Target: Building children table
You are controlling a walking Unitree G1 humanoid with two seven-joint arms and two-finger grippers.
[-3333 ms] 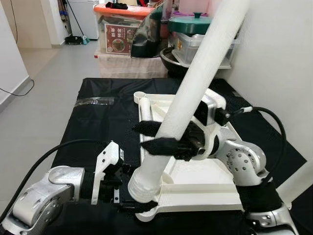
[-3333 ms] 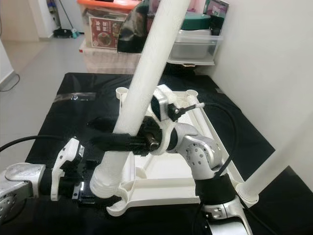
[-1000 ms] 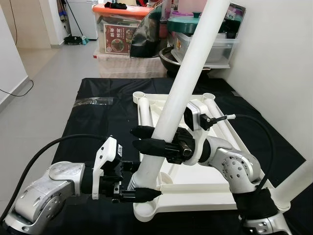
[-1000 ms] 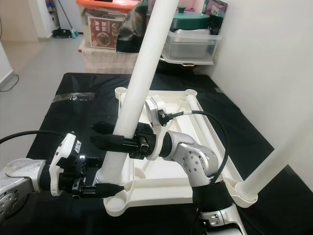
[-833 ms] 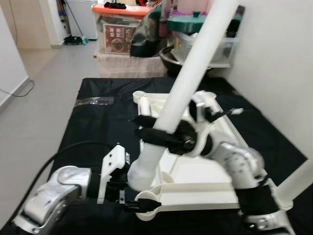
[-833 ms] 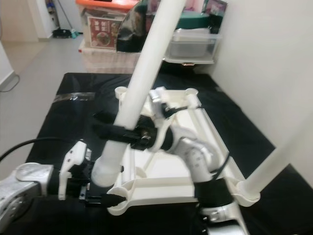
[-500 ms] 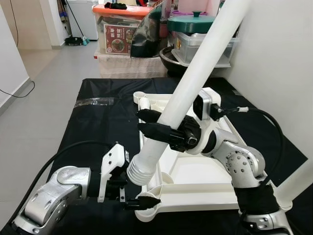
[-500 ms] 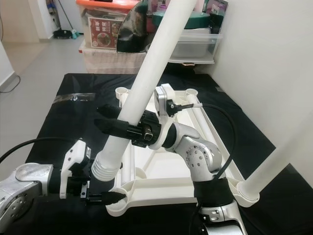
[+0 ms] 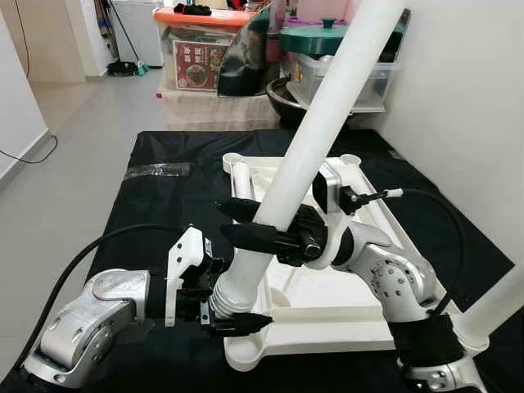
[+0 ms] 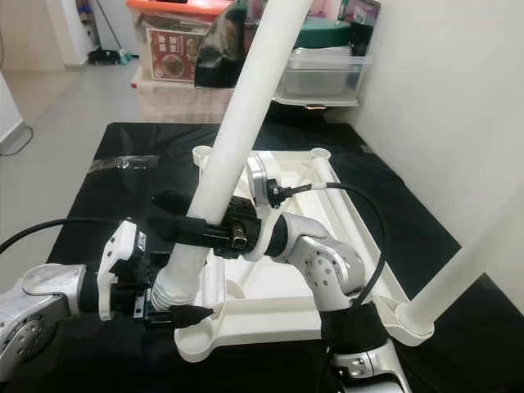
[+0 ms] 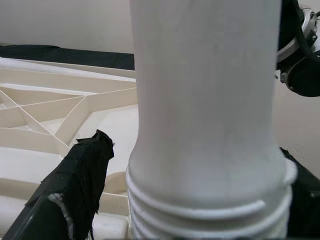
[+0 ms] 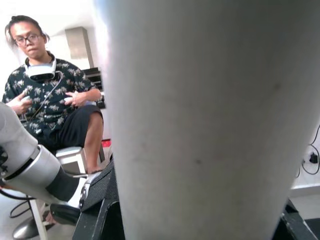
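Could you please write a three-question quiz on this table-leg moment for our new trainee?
1. True or false: the right gripper holds the white leg at mid-length.
2. Which end of the leg sits between the left gripper fingers: A plain, B threaded, C capped?
3. Fill in: the upturned tabletop lies on a ____ cloth.

Key: 1 true; 2 B; 3 black.

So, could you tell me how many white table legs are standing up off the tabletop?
2: one leg held by the right gripper over the near-left corner socket, another leg seated at the near-right corner. Others may be hidden.
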